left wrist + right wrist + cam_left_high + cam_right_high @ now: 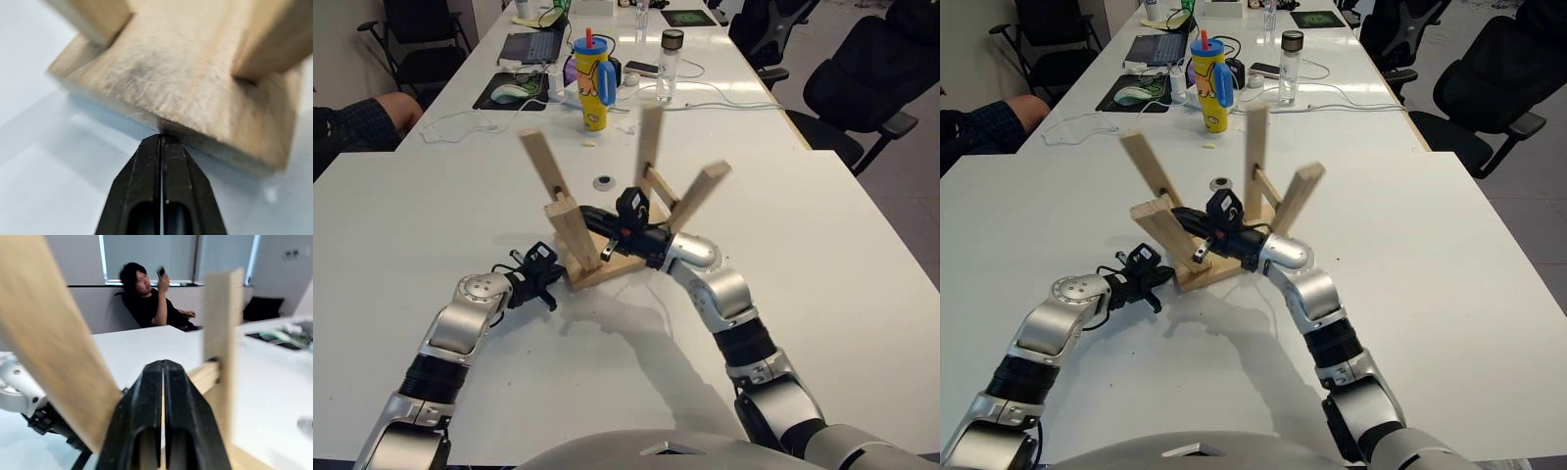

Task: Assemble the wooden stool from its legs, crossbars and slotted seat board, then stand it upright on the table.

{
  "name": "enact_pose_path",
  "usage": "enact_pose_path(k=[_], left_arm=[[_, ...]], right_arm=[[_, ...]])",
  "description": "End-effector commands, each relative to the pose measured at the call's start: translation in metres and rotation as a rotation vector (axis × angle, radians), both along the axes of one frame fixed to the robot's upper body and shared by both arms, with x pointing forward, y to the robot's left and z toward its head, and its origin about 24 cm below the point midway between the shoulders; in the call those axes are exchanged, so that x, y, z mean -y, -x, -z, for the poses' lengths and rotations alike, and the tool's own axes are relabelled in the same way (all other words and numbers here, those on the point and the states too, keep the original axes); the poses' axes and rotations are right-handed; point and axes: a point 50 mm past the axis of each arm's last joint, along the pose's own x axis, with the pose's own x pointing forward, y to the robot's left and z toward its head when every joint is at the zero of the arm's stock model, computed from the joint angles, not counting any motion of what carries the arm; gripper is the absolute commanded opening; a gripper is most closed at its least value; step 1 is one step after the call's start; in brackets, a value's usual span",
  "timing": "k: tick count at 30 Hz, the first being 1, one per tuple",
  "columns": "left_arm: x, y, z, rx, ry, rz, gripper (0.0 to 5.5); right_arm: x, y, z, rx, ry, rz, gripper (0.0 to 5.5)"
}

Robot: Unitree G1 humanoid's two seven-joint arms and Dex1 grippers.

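Observation:
The wooden stool (607,266) lies upside down mid-table, its seat board flat on the surface. Its legs (649,142) splay upward, joined by a crossbar (658,186). My left gripper (553,284) is low on the table at the board's near left corner. It is shut, its tips (161,137) touching the seat board's edge (195,98). My right gripper (590,217) reaches in between the legs above the board from the right. It is shut too, with one leg (49,333) close beside it and another leg (222,333) just beyond.
A small round disc (604,182) lies just behind the stool. Farther back stand a yellow cup (592,83), a water bottle (671,64), a laptop (533,44) and a mouse (509,93) with cables. Office chairs (862,78) stand off the table's right side.

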Motion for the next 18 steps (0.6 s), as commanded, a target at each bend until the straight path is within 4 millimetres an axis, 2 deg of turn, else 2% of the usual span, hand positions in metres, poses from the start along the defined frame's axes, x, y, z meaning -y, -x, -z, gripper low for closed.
enact_pose_path(k=[1, 5, 7, 10, 12, 15, 18], left_arm=[[0.006, -0.003, 0.004, 0.022, -0.023, -0.042, 0.01], [0.006, -0.003, -0.001, 0.108, -0.016, -0.149, 0.01], [0.001, 0.0, -0.006, 0.168, -0.02, -0.232, 0.01], [-0.01, 0.013, -0.017, 0.26, -0.036, -0.353, 0.01], [-0.012, 0.028, -0.017, 0.261, -0.059, -0.358, 0.01], [-0.01, 0.052, -0.008, 0.181, -0.074, -0.311, 0.01], [-0.008, 0.064, 0.0, 0.122, -0.079, -0.273, 0.01]], right_arm=[[0.001, 0.005, 0.014, -0.093, 0.035, 0.145, 0.0], [0.015, 0.028, 0.011, -0.18, -0.018, 0.174, 0.0], [0.025, 0.045, 0.016, -0.251, 0.003, 0.132, 0.0], [0.042, 0.07, 0.029, -0.328, 0.11, 0.072, 0.0], [0.06, 0.082, 0.041, -0.374, 0.191, 0.098, 0.0], [0.094, 0.092, 0.055, -0.409, 0.239, 0.291, 0.0], [0.121, 0.096, 0.06, -0.376, 0.263, 0.506, 0.0]])
